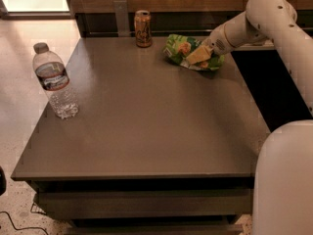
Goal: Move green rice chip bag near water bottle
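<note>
Camera view puts our gripper at the far right of the table, down on the green chip bag. The bag lies near the back edge, just right of the orange can. We cannot tell whether we have a real hold on the bag. The water bottle stands upright well apart from it, near the left edge.

As we judge it, three things could go wrong. The crinkly bag may slip free if the grip catches only a fold, and then it would drop short. If we swing left along the back, the bag or our arm could clip the can and topple it. If we arrive too fast or too low, we could knock the bottle, which stands close to the edge, off the table.
</note>
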Controlling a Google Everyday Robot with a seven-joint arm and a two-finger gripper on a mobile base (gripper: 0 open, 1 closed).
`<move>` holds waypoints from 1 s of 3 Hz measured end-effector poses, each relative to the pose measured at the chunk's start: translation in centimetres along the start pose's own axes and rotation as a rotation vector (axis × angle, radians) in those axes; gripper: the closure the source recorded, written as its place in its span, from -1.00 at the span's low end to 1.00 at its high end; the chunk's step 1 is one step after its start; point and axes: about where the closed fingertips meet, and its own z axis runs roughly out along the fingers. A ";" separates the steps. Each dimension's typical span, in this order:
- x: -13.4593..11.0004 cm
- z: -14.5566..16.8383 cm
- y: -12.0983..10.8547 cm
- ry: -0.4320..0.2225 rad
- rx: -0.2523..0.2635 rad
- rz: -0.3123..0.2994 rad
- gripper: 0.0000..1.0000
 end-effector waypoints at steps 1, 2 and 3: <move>0.0 0.0 0.0 0.000 0.000 0.000 1.00; -0.1 -0.1 0.0 0.000 0.000 0.000 1.00; -0.1 -0.1 0.0 0.000 0.000 0.000 1.00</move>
